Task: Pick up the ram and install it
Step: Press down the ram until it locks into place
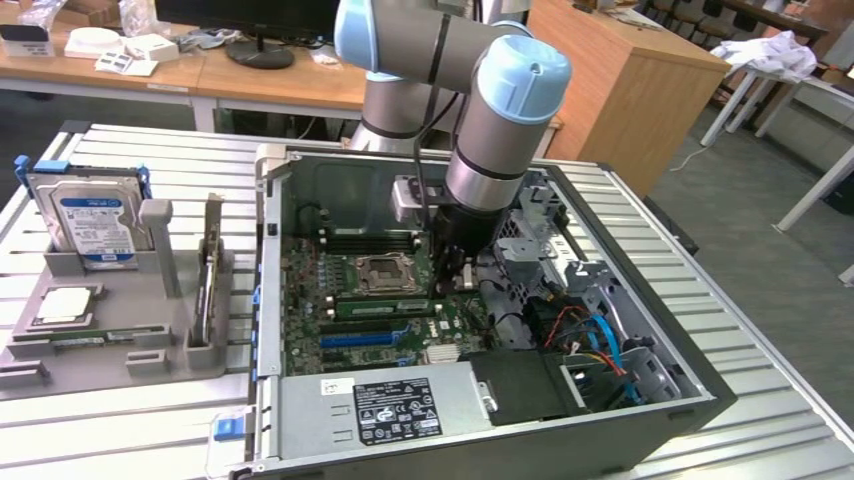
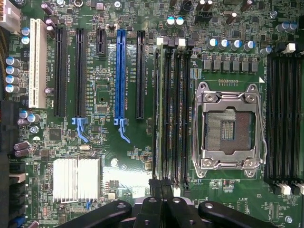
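Note:
The ram (image 1: 380,307) is a long green stick standing on edge in a black slot beside the CPU socket (image 1: 380,272) inside the open computer case (image 1: 694,390). In the wrist view the ram (image 2: 160,118) runs edge-on along the first of several slots next to the socket (image 2: 231,126). My gripper (image 1: 451,280) hangs straight down over the stick's end at the exterior view's right. Its dark fingers (image 2: 154,192) are shut together over that end of the ram, gripper (image 2: 160,190). Whether they touch it I cannot tell.
A grey fixture tray (image 1: 107,330) with a silver hard drive (image 1: 94,220) stands at the exterior view's left. The power supply (image 1: 380,405) fills the case's near end, with cables (image 1: 594,340) beside it. A blue slot (image 2: 120,76) and a heatsink (image 2: 76,178) lie near the ram.

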